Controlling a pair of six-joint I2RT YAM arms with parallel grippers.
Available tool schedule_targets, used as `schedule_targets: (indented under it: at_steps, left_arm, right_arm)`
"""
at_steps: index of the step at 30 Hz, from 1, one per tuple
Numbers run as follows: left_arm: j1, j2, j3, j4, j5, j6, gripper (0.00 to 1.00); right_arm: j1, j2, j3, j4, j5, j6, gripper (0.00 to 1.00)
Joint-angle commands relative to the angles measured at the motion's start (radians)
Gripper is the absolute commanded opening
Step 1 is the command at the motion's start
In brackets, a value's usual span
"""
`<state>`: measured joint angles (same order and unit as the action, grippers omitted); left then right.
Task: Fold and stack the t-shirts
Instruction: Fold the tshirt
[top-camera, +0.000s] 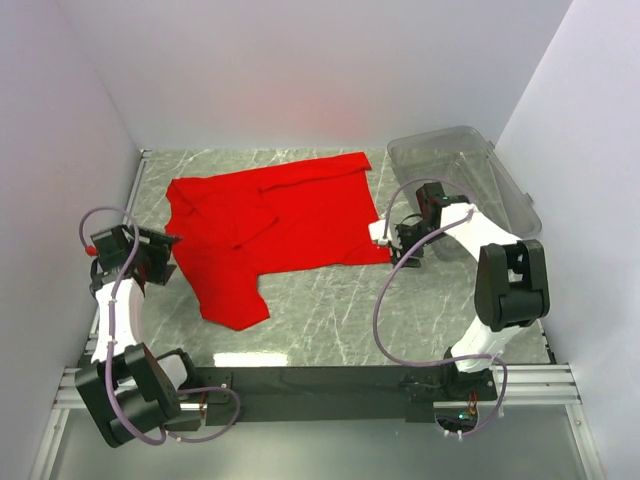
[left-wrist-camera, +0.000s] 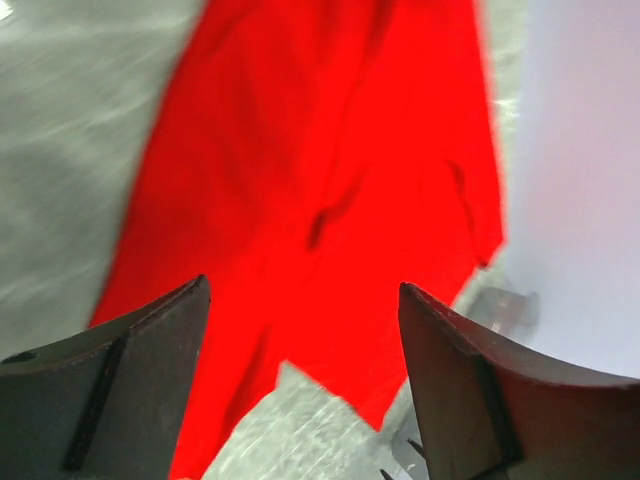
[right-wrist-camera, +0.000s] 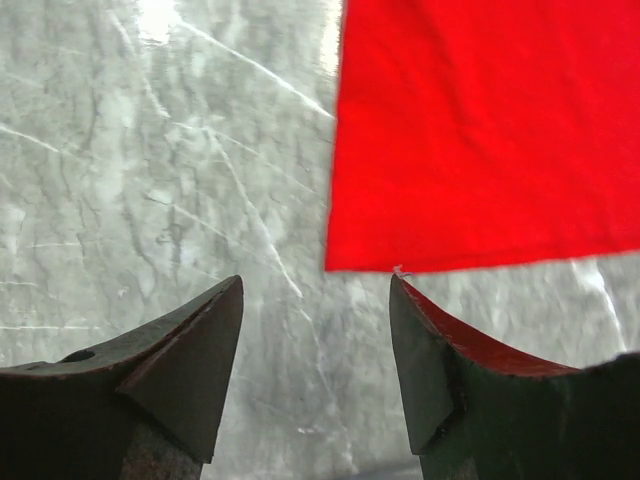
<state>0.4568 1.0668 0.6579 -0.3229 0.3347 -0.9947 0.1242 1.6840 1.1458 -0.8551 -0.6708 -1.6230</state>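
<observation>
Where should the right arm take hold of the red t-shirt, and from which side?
Likely the t-shirt by the corner nearest the right gripper, approached low from the right: that corner lies flat on the table, just ahead of the open fingers.

bright even light, left wrist blurry (motion)

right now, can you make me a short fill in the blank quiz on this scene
1. The t-shirt spread on the table is ____ in colour.
2. The clear bin sits on the ____ arm's side.
3. The left gripper and the right gripper both have ____ jaws.
Missing words: red; right; open.
</observation>
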Motion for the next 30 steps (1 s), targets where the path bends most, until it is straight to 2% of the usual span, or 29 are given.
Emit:
schedule_targets:
  at_steps: [1,3,7,15,24,30]
  left_arm:
    - [0.003,-0.036,-0.003,-0.192,-0.100,-0.022,0.80]
    - [0.005,-0.013,-0.020,-0.228,-0.108,-0.039,0.76]
    - [0.006,0.066,-0.029,-0.239,-0.079,-0.048,0.60]
    - [0.005,0.145,0.005,-0.281,-0.091,0.024,0.61]
    - [0.005,0.218,-0.021,-0.223,-0.091,0.028,0.60]
    - [0.002,0.317,0.012,-0.186,-0.076,0.057,0.53]
  right_arm:
    - [0.046,-0.014,-0.023,0.022,0.045,-0.057,0.67]
    - [0.060,-0.010,-0.044,0.083,0.056,-0.032,0.67]
    - [0.075,0.009,-0.034,0.128,0.062,0.035,0.67]
    - [0.068,0.008,-0.031,0.159,0.074,0.074,0.66]
    - [0.106,0.043,-0.011,0.202,0.114,0.104,0.65]
    - [0.107,0.066,0.006,0.205,0.120,0.109,0.64]
